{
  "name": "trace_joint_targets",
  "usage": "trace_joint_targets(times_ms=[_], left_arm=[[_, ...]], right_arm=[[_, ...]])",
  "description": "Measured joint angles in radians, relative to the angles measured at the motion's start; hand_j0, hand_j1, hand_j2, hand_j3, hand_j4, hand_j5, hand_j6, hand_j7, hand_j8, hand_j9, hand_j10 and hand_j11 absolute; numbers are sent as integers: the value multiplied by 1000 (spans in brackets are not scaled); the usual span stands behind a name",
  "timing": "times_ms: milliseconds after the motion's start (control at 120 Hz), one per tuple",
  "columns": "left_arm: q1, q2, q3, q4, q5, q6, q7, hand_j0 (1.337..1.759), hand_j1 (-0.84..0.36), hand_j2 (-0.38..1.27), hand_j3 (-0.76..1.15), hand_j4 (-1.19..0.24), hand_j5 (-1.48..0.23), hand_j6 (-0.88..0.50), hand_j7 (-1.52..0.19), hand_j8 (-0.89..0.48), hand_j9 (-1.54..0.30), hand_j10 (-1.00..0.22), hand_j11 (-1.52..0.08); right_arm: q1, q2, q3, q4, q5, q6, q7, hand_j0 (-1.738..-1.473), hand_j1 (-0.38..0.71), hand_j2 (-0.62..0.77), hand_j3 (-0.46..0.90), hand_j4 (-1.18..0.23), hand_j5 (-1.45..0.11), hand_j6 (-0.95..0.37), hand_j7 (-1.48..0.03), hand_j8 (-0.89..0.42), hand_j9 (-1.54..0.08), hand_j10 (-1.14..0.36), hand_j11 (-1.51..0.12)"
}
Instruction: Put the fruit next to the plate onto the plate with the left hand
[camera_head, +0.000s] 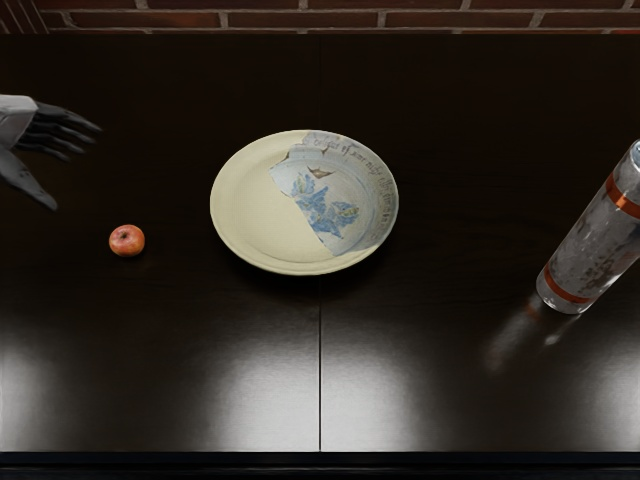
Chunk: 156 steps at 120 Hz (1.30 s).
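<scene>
A small red-orange fruit (127, 240) lies on the dark table, left of the plate and apart from it. The cream plate (250, 205) with a blue flower pattern sits near the table's middle and holds nothing. My left hand (55, 140) reaches in from the left edge, above and to the upper left of the fruit, its dark fingers spread and holding nothing. No right hand shows.
A clear bottle (598, 240) with orange bands stands at the right edge, leaning in the view. A brick wall (320, 15) runs along the back. The table's front edge (320, 458) lies at the bottom.
</scene>
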Motion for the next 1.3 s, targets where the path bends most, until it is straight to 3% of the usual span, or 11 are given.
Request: trace_joint_targets(times_ms=[108, 142, 167, 233, 275, 342, 417, 608, 733, 1100, 1300], left_arm=[[6, -6, 1, 3, 13, 0, 1, 1658, 52, 53, 0, -255, -326, -256, -326, -256, -326, -254, -325], [4, -22, 1, 3, 15, 0, 20, 1658, 52, 53, 0, -255, -326, -256, -326, -255, -326, -254, -325], [2, -40, 1, -1, 16, 0, 61, 1658, 52, 53, 0, -255, -326, -256, -326, -255, -326, -254, -325], [-10, -82, 1, -52, 21, 0, 243, 1658, 52, 53, 0, -255, -326, -256, -326, -256, -326, -254, -325], [-43, -72, -1, -99, 55, 0, 318, 1658, 52, 53, 0, -255, -326, -256, -326, -256, -326, -255, -325], [-57, -68, -3, -188, 149, 0, 390, 1658, 51, 52, 0, -255, -326, -256, -326, -255, -326, -254, -325], [-61, -78, -4, -271, 267, 0, 431, 1658, 51, 52, 0, -256, -326, -256, -326, -256, -326, -255, -326], [-39, -89, -1, -365, 476, 95, 464, 1658, 50, 53, 0, -257, -328, -259, -328, -258, -327, -257, -327], [12, -202, 3, -393, 619, 229, 468, 1658, 49, 53, 0, -258, -328, -259, -328, -259, -328, -257, -328], [139, -306, 23, -403, 819, 314, 470, 1658, 47, 54, 0, -260, -331, -261, -331, -261, -331, -259, -330], [150, -321, 32, -377, 872, 330, 470, 1658, 14, 60, 0, -288, -367, -289, -367, -289, -367, -287, -367]], right_arm=[[2, 0, 0, 0, 1, 0, -1, -1658, -310, -7, 0, -33, -43, -33, -43, -33, -43, -33, -43], [3, 0, 0, 0, 1, 0, -2, -1658, -310, -7, 0, -33, -43, -33, -43, -33, -43, -33, -43], [4, 0, 0, 0, 1, 0, -2, -1658, -310, -7, 0, -33, -43, -33, -43, -33, -43, -33, -43], [6, 0, -1, 0, 1, 0, -3, -1658, -310, -7, 0, -33, -43, -33, -43, -33, -43, -33, -43], [6, 0, -3, 0, 0, 0, -4, -1658, -310, -7, 0, -33, -43, -33, -43, -33, -43, -33, -43], [6, 0, -4, 0, 0, 0, -4, -1658, -310, -7, 0, -33, -43, -33, -43, -33, -43, -33, -43], [6, 0, -5, 0, 0, 0, -4, -1658, -310, -7, 0, -33, -43, -33, -43, -33, -43, -33, -43], [5, 0, -5, 0, 0, 0, -4, -1658, -310, -7, 0, -33, -43, -33, -43, -33, -43, -33, -43], [4, 0, -5, 0, 0, 0, -4, -1658, -310, -7, 0, -33, -43, -33, -43, -33, -43, -33, -43], [0, 0, -5, 0, 1, 0, -5, -1658, -310, -7, 0, -33, -43, -33, -43, -33, -43, -33, -43], [0, 0, -5, 0, 0, 0, -5, -1658, -310, -7, 0, -33, -43, -33, -43, -33, -43, -33, -43]])
